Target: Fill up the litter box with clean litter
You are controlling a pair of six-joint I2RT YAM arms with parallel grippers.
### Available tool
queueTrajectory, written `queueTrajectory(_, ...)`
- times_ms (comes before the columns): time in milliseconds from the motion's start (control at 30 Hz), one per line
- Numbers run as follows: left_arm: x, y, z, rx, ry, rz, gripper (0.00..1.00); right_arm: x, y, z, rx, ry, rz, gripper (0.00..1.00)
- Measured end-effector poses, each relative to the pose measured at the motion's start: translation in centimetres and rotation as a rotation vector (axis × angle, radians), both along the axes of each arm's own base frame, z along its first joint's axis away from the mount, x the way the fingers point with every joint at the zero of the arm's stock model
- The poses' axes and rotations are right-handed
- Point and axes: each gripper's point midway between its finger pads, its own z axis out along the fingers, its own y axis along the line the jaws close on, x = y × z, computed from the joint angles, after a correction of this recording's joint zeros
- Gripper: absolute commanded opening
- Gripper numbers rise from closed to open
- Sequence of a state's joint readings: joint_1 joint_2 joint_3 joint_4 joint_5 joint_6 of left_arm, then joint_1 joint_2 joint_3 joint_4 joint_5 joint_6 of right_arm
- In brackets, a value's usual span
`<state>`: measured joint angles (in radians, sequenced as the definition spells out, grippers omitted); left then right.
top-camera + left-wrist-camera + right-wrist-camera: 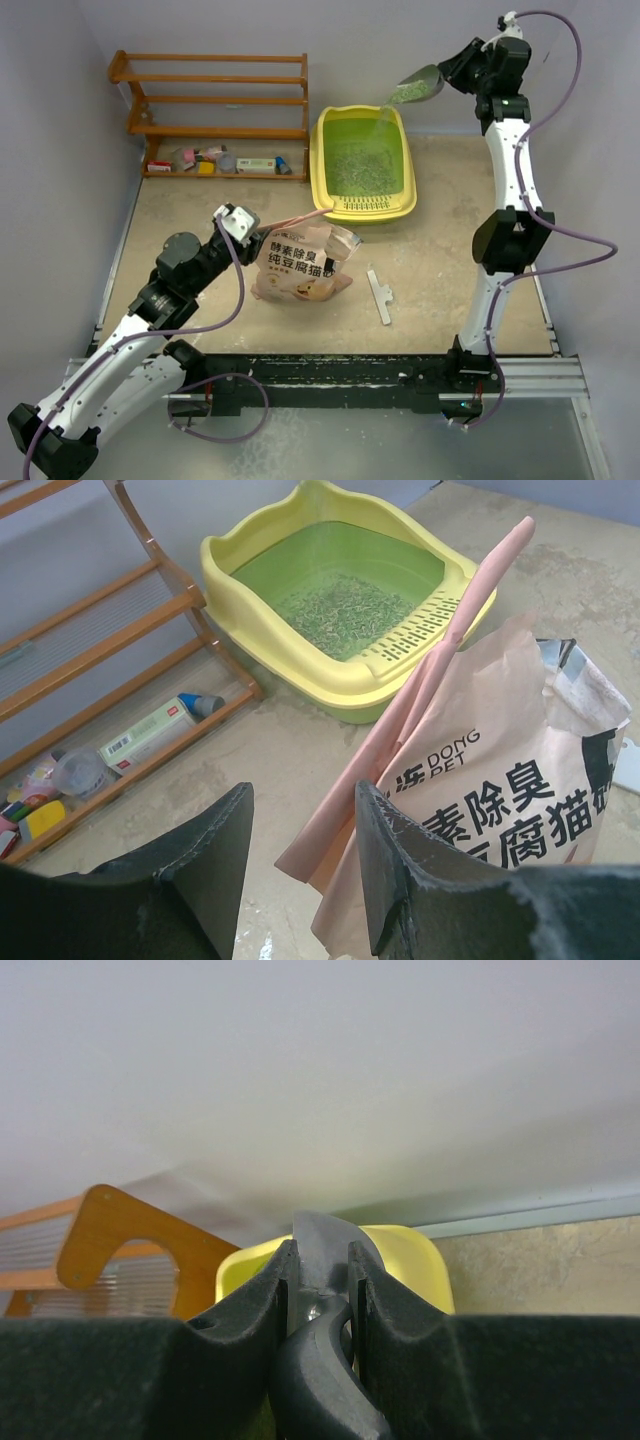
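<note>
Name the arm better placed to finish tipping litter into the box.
Right. The right gripper is shut on the grey scoop, tilted high over the litter box's far corner, with litter spilling in. The left gripper stands open, raised beside the bag.

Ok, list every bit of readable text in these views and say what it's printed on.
"DOING": on the litter bag, left wrist view.
"酵素除臭": large print on the same bag, top view.
"纯豆腐猫": the line below; its end is lost in a crease.
White box on the wooden shelf: label too small to read.
</note>
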<state>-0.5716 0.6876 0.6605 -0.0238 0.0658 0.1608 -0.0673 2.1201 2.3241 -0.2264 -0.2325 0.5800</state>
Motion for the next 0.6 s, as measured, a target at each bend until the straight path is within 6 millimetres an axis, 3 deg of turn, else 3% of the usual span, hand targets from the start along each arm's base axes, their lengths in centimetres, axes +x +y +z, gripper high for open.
queueTrajectory(333, 0.1, -0.1, -0.1, 0.007, -0.002, 0.0, 0.49, 0.9, 2.0, -3.2, -0.127, 0.034, 0.08, 0.0)
queueTrajectory(433, 0.1, 0.0, -0.1, 0.007, -0.002, 0.0, 0.49, 0.8, 4.0, -3.1, -0.196, 0.022, 0.124, 0.0)
queueTrajectory(600, 0.1, 0.0, -0.1, 0.007, -0.003, 0.0, 0.5, 0.0, 9.1, -2.7, -0.333, -0.003, 0.188, 0.0)
